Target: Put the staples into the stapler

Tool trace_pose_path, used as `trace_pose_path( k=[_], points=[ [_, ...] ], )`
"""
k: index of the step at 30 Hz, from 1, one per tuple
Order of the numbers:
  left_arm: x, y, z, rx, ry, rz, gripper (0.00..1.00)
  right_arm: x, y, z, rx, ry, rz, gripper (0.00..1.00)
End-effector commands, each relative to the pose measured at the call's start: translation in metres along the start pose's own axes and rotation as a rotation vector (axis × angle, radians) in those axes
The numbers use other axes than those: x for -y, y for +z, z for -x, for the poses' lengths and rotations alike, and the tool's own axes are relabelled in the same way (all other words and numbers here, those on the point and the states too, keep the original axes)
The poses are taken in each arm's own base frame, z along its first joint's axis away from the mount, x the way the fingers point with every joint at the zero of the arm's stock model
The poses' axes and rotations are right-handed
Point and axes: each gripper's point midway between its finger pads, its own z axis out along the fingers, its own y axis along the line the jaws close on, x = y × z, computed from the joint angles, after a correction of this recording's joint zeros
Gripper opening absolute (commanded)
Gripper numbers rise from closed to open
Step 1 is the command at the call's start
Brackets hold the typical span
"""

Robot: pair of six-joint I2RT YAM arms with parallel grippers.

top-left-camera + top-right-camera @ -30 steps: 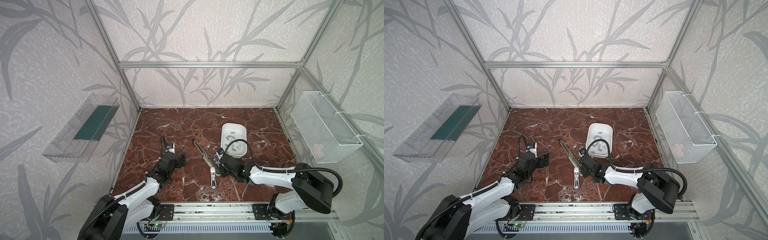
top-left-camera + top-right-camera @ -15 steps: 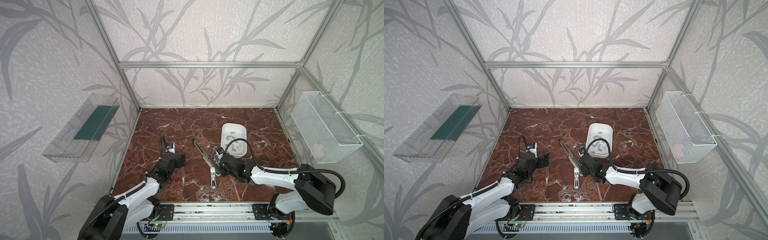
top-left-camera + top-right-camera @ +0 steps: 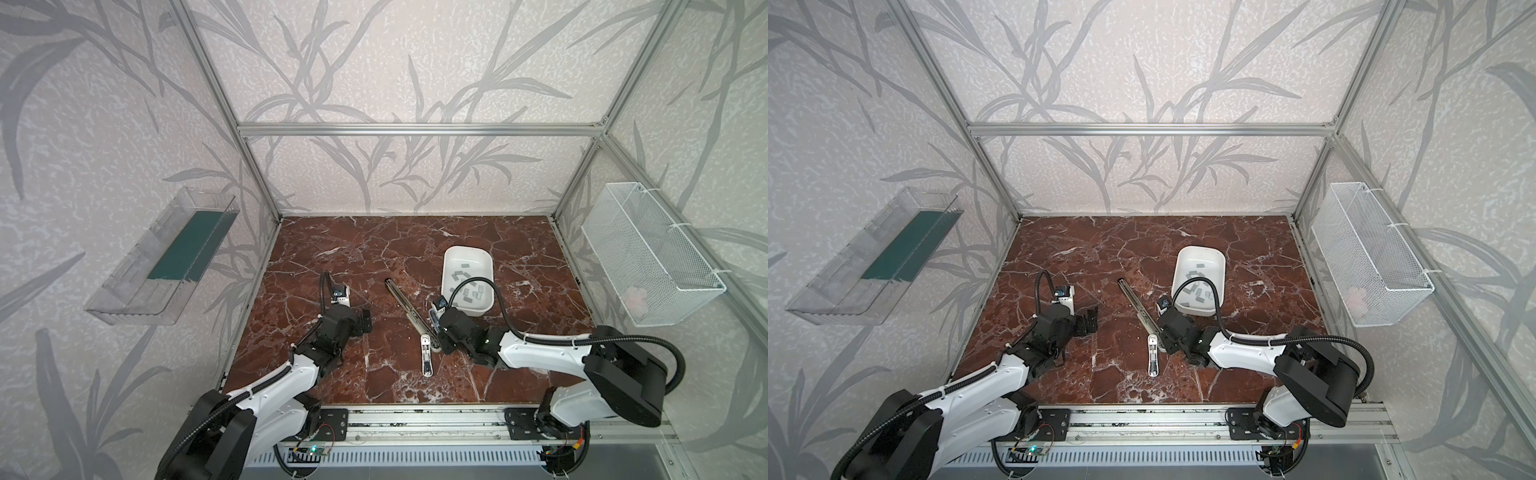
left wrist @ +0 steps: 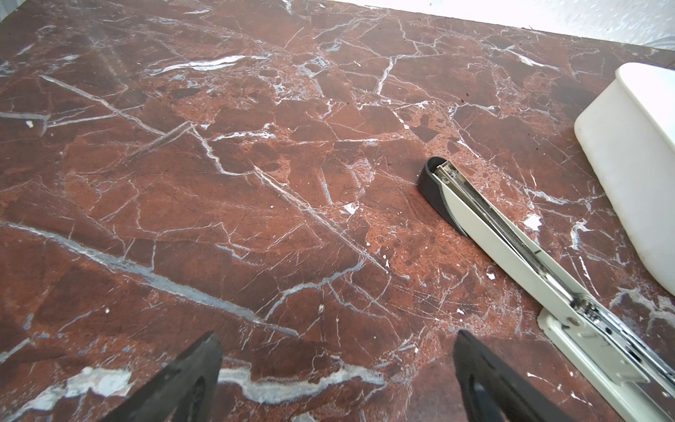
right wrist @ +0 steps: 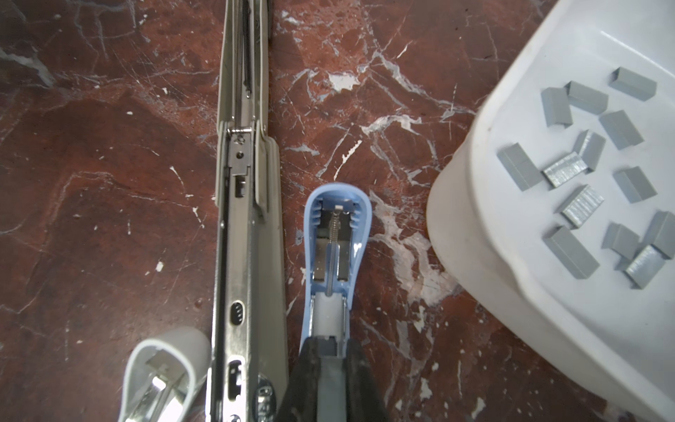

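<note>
Beside the white tub [image 5: 475, 226], where the staples [image 5: 580, 204] lie loose inside, the right gripper [image 5: 330, 361] is clamped on a small blue stapler [image 5: 336, 226]. The left gripper [image 4: 336, 365] gapes empty, farther off. Pinched at one end, that stapler could twist during loading.

Both top views: from high at the front, looking down over the whole table [image 3: 374, 249], almost the same field. Left wrist: low, close, toward the long stapler [image 4: 511, 239] and white tray [image 4: 628, 164]. Right wrist: very close, down onto the same two.
</note>
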Motion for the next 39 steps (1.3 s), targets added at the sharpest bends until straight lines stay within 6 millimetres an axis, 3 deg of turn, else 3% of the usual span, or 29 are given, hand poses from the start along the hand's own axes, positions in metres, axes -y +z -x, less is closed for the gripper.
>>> trace_pose_path(
  k=[1, 39],
  points=[
    [0.0015, 0.0003, 0.0109, 0.022, -0.016, -0.001, 0.99, -0.0032, -0.0004, 0.0135, 0.028, 0.003, -0.002, 0.0],
    [0.0024, 0.0008, 0.0117, 0.022, -0.016, -0.002, 0.99, -0.0065, -0.0008, 0.0148, 0.031, -0.007, 0.011, 0.0]
  ],
)
